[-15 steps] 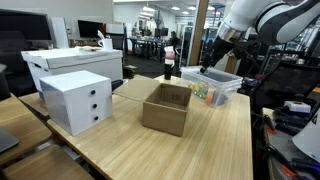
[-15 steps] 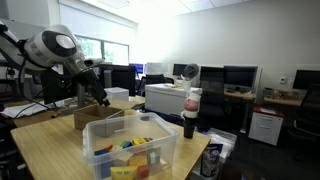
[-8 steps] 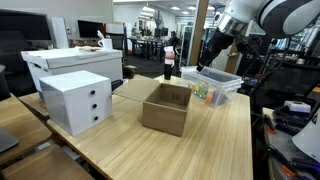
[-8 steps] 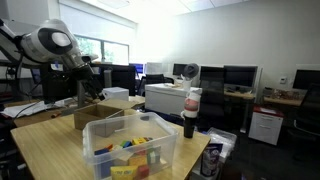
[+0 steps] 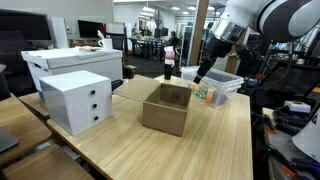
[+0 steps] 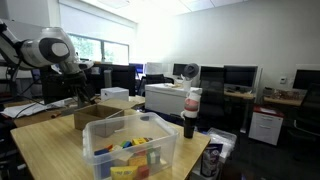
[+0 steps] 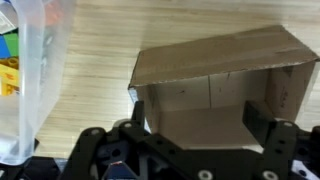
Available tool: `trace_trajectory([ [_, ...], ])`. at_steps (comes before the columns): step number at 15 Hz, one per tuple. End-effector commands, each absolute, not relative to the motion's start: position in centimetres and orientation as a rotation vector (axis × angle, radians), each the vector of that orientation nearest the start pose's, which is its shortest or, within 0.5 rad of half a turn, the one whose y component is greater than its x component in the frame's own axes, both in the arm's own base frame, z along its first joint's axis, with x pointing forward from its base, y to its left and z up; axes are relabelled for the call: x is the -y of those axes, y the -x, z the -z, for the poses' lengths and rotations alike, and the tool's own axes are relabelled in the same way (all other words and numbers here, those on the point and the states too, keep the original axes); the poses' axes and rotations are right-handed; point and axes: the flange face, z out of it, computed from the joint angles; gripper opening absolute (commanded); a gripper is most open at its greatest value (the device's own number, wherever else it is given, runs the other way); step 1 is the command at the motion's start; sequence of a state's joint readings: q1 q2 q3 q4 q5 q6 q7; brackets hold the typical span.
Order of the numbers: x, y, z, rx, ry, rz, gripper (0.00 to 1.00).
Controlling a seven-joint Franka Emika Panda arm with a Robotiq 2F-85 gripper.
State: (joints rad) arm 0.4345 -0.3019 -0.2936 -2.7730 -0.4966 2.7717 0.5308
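Hand (image 7: 197,120) spread wide, empty, above the open cardboard box (image 7: 215,70) centre-right of the wrist view on the desk (image 7: 100,40), plastic bin (image 7: 35,70) at left edge; best centre it over the opening, clear of walls.

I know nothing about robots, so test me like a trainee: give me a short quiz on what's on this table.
1. True or false: the pincer grips a toy.
2. In the wrist view, what shows between the pincer's open fingers? A) cardboard box B) teapot C) shoe
3. Which container holds the colourful pieces?
Key: 1 false, it is empty. 2 A. 3 the clear plastic bin.
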Motion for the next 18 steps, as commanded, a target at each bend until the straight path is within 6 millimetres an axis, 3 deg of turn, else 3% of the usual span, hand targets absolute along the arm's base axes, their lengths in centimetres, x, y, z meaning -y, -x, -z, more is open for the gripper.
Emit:
trace_trajectory([
  [1,-9.8,-38.8,-33.3,0.334,3.123,0.537,1.00],
  [4,-10.8,-37.1,-33.8,0.386,3.130,0.423,1.00],
  [9,-10.5,-34.7,-35.7,0.356,3.239,0.279,1.00],
  [14,-8.0,-32.2,-39.3,0.100,3.340,0.242,1.00],
  [18,-6.6,-30.6,-42.2,0.029,3.355,0.268,1.00],
])
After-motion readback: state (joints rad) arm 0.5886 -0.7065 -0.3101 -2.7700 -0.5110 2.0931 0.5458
